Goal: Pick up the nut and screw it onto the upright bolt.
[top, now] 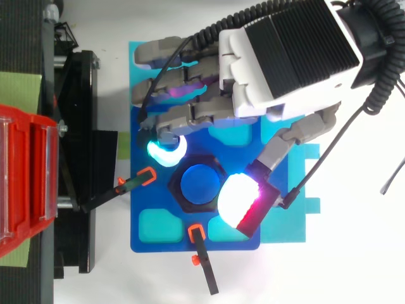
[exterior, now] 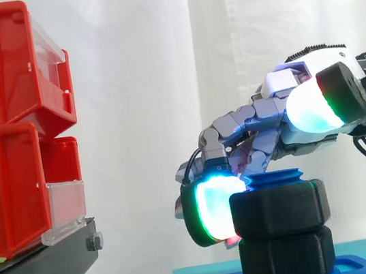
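Nut (exterior: 280, 208) sits near the top of the bolt (exterior: 272, 180), axis upright. The hand (top: 285, 57) arches behind the bolt. Grip on nut: none.

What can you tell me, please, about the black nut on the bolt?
The nut is black, hexagonal, matte, plastic-looking. It sits level on the upright blue bolt, whose top shows just above it, stacked on a second black hex piece. One glowing pad of the robot hand lies against its left face in the side view; another pad hangs higher, clear of it.
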{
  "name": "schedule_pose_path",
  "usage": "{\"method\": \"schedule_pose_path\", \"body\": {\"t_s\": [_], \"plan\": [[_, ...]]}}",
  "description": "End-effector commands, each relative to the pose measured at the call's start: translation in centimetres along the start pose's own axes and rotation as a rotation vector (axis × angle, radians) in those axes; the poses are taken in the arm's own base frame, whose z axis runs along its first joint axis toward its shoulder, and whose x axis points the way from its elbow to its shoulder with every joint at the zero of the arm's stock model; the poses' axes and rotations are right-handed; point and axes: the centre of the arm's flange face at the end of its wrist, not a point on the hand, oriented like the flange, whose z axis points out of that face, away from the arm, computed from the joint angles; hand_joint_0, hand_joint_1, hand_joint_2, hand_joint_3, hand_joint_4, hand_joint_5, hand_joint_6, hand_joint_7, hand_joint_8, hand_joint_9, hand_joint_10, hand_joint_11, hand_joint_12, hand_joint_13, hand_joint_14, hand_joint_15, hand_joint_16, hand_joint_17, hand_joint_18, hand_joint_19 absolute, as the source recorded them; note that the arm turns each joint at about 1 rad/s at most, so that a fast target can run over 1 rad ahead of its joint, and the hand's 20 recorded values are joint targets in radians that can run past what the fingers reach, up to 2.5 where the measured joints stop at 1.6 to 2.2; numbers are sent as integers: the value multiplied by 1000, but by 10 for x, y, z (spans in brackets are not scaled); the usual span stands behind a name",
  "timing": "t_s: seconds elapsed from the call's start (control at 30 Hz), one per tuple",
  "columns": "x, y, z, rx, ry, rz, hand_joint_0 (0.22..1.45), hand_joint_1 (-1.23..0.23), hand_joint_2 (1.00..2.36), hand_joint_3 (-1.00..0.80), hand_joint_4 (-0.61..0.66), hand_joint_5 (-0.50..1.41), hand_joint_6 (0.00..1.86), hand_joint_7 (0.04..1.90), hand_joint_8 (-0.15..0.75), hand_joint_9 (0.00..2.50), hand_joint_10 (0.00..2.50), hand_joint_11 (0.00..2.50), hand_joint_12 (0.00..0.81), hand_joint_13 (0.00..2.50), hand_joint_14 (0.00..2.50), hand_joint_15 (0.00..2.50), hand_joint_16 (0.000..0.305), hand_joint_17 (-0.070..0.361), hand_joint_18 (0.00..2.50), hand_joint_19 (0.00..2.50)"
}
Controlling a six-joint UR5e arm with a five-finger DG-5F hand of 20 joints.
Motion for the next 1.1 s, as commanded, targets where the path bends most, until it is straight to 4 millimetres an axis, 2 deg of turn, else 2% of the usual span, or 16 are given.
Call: {"method": "schedule_pose_path", "body": {"t_s": [0.0,0.3,0.53,0.83,1.07], "plan": [[-1,-1,-1,1,-2,-1,499,-212,1000,-500,205,-45,510,1411,300,799,0,0,298,440,0,0,31,70,67,0],[-2,-3,-1,-3,-13,-9,461,-195,1000,-500,190,-14,620,1202,312,944,0,0,296,537,0,0,32,71,171,0],[-4,-6,-4,-12,-9,-7,472,-187,1000,-500,124,29,630,1172,296,1131,0,0,257,668,0,0,27,60,313,0],[-7,-12,-9,-15,-13,-9,484,-200,1000,-500,99,52,633,1178,283,1355,0,17,212,825,0,0,21,46,509,0],[-12,-15,-12,-24,-22,-16,492,-217,1000,-500,59,68,637,1175,223,1547,0,44,162,982,0,0,14,32,714,0]]}}
